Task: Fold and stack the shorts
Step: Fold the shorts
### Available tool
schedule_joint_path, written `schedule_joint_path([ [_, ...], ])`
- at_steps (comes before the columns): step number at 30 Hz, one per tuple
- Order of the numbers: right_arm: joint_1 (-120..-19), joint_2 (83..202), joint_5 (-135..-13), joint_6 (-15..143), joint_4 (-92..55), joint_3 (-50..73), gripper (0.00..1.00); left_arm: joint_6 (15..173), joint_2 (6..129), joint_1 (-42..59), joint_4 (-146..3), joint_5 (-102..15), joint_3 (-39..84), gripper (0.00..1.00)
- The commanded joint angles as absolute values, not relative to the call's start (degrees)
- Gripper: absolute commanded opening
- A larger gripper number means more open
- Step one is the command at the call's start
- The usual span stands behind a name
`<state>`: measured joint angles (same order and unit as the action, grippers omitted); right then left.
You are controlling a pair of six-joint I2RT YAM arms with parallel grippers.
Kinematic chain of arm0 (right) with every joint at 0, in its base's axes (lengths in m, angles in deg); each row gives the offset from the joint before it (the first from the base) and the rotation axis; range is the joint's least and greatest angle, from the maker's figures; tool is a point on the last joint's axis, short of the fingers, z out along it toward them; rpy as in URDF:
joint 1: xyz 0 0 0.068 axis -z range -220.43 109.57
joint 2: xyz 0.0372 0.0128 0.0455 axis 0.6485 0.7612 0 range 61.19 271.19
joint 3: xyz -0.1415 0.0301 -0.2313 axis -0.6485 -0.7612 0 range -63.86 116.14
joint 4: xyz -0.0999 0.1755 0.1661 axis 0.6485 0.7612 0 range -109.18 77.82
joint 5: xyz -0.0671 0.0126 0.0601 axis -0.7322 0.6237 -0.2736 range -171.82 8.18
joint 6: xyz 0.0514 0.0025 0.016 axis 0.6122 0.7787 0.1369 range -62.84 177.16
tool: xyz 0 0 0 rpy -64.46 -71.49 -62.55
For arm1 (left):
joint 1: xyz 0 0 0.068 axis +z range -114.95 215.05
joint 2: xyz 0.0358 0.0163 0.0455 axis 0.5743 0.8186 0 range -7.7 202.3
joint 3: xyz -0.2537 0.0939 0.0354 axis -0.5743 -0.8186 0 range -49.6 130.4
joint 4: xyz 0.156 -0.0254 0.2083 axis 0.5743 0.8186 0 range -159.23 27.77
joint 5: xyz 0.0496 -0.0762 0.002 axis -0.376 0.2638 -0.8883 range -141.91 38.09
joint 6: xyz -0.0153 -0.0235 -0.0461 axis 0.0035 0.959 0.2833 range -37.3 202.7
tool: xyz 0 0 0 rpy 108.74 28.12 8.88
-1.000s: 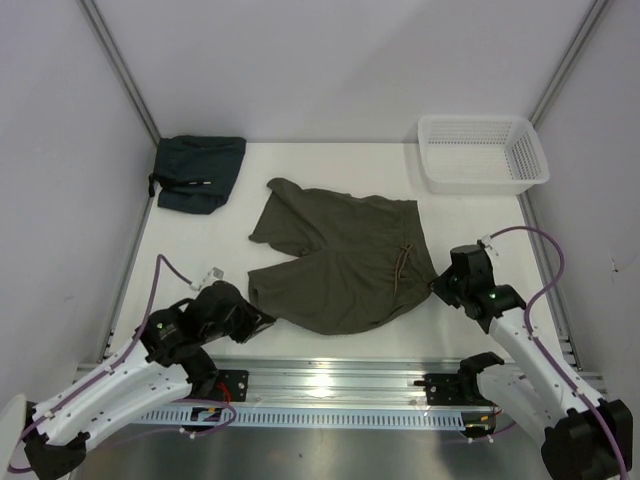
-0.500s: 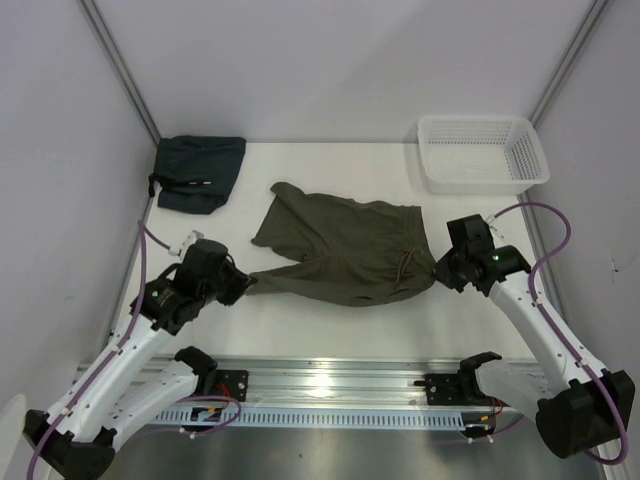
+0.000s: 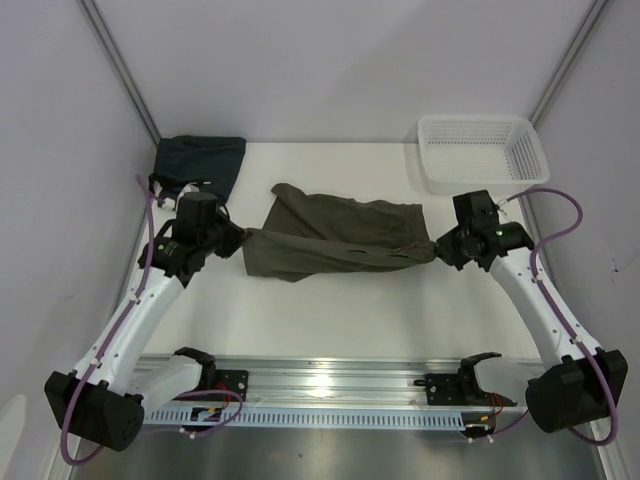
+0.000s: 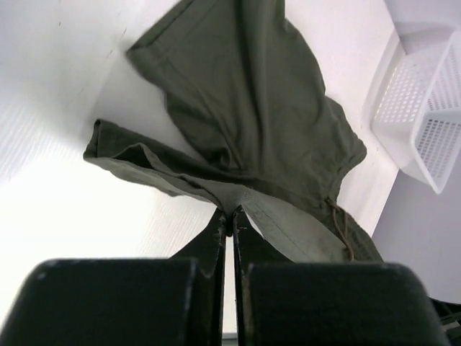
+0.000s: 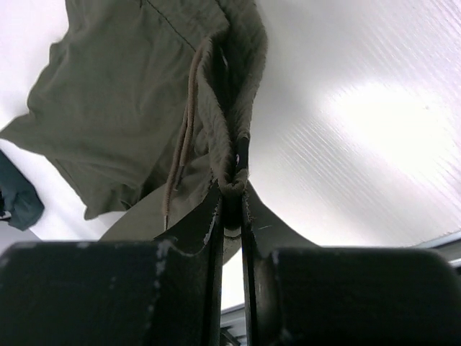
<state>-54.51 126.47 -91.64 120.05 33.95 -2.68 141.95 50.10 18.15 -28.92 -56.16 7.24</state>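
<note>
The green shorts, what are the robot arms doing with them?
Both arms are holding the shorts, one at each end. The left hand is shut on the leg end, and the right hand is shut on the waist end by the drawstring. The cloth is stretched into a long strip over the table, seemingly mid-fold. A dark folded garment lies back left, and a white basket sits back right.
</note>
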Motion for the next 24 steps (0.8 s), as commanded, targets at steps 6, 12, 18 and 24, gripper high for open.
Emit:
schedule_joint_path([
  [6, -53.5, 134.9, -94.6, 122.8, 29.6, 3.7, 0.00, 137.9, 58.7, 20.7, -35.7, -53.4, 14.3, 0.00],
  [12, -52.8, 139.1, -96.4, 123.6, 28.0, 6.0, 0.00, 138.0, 62.7, 22.4, -38.8, -54.5, 16.1, 0.00],
  [18, -51.4, 144.2, -95.9, 122.8, 26.4, 9.0, 0.00, 137.5, 70.2, 24.3, -39.5, -51.8, 20.0, 0.00],
  [24, -49.9, 148.6, -95.6, 122.8, 23.3, 10.5, 0.00, 137.6, 74.5, 25.6, -41.6, -51.6, 22.1, 0.00],
])
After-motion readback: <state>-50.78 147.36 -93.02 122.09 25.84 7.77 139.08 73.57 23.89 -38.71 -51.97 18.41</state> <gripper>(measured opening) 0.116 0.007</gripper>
